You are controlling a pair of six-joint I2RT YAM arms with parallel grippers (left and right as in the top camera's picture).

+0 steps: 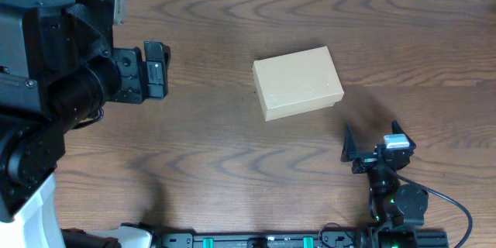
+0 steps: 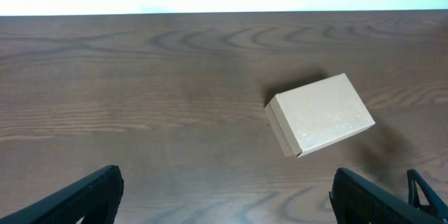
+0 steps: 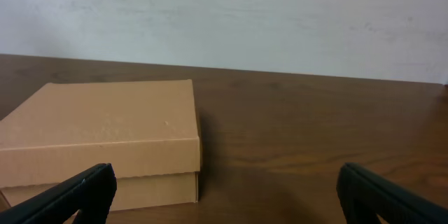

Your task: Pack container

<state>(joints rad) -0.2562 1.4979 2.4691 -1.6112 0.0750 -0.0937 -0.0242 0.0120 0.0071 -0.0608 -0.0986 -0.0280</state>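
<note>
Away from the container, left pincer and right pincer wide, empty.

Dark wood table (white wall)

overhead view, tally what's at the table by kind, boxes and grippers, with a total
box: 1, lid shut
grippers: 2, left gripper and right gripper, both open and holding nothing
total: 3

Bright, even light; container casts faint shadow.
</note>
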